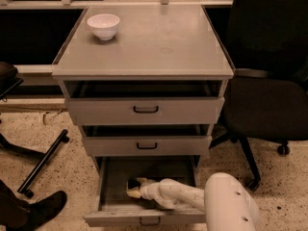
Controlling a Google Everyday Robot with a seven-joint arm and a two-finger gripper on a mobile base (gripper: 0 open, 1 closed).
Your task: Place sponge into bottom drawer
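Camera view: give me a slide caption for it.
Robot arm's gripper reaches inside the open grey wood-look bottom drawer, at the pale yellow sponge.

Warm, dim light falls from above, brightest on the flat grey cabinet top (pixel 159 37); the deep grey bottom drawer (pixel 115 219), nearest, lies shadowed around the pale two-finger gripper (pixel 135 187) inside it.

Office, swivel chair (pixel 269 107), pincer (pixel 136 188) in bottom drawer (pixel 115 219)

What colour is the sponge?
Sponge: pale yellow, at the gripper inside the bottom drawer; camera view.
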